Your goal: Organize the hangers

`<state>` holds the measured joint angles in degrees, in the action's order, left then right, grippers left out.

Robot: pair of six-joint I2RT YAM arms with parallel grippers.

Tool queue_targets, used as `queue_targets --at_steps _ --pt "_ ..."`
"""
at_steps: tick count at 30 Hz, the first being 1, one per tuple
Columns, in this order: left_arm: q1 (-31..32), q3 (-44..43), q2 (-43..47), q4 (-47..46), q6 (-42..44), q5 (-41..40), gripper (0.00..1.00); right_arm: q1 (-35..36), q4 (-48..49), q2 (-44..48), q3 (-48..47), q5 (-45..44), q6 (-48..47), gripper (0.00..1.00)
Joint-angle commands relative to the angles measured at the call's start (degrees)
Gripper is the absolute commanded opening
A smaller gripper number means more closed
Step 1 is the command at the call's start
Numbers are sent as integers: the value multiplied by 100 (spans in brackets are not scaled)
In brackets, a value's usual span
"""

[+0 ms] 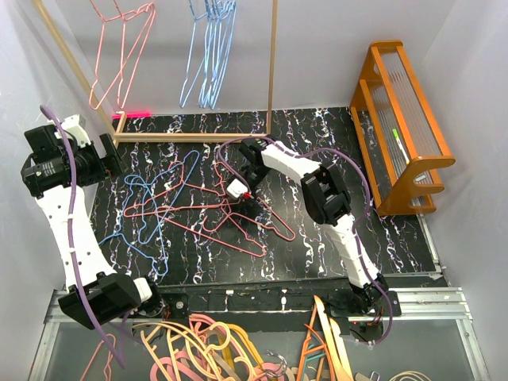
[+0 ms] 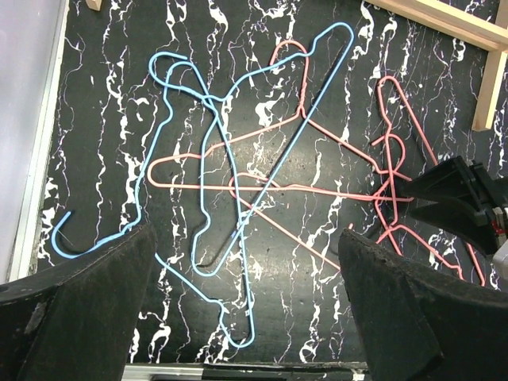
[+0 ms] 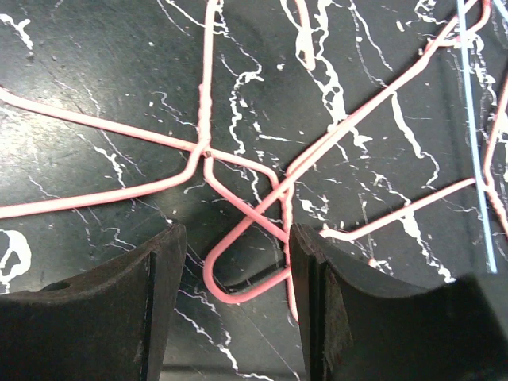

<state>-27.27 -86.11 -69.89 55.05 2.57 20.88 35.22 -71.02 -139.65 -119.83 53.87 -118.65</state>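
Thin wire hangers lie tangled on the black marbled table, light blue ones to the left and pink ones toward the middle. More pink hangers and blue hangers hang on the rack at the back. My right gripper is low over the pink tangle. In the right wrist view its jaws stand apart on either side of a pink hook, not clamped on it. My left gripper is raised at the left, wide open, looking down on blue wires.
A wooden rack frame stands at the back of the table. An orange wooden stand sits at the right. Thicker orange, pink and cream hangers lie below the table's near edge, between the arm bases.
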Motion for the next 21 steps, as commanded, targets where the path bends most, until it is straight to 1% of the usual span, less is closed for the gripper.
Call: queue_targets --at_steps 1,5,12,19,21 --pt "-64 76 -32 -127 -126 261 97 51 -148 96 100 -77 -1071 58" --pt "-85 186 -43 -167 -192 482 97 109 -149 112 197 -118 -1173 58" --pt "-99 220 -62 -172 -118 438 97 229 -151 146 273 -33 -1239 56" --pt "-104 248 -31 -153 -91 444 97 406 -149 8 206 -16 -1216 47" --pt "-108 267 -18 -146 -77 443 97 433 -157 -28 213 -46 -1213 46"
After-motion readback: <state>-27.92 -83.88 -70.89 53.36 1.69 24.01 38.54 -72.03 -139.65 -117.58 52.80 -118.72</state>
